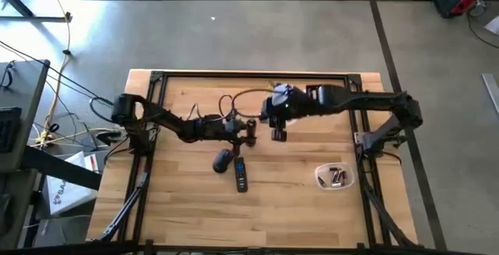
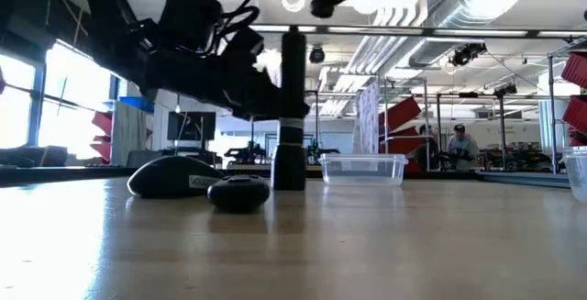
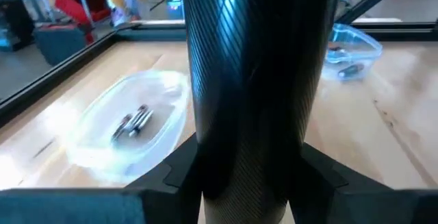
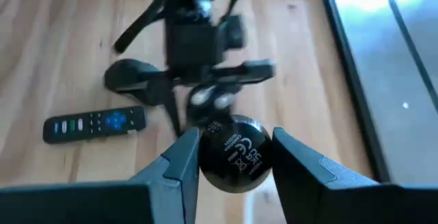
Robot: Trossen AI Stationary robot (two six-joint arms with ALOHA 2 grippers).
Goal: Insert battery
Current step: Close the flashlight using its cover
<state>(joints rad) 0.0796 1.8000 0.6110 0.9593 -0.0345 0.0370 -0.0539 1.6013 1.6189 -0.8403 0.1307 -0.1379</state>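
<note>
Left gripper (image 1: 251,132) grips tall black flashlight tube (image 2: 292,107) upright mid-table | right gripper (image 4: 233,157) pinches round black end cap (image 4: 235,155) above it | batteries (image 1: 337,178) wait in clear tub (image 1: 321,178) | none inserted yet

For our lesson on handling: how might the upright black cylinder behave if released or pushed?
Held by the left gripper, with the right gripper at its top, the cylinder is tall on a narrow base, so it would probably tip if nudged. Round, it would likely roll once down. Its glossy skin may slip.
</note>
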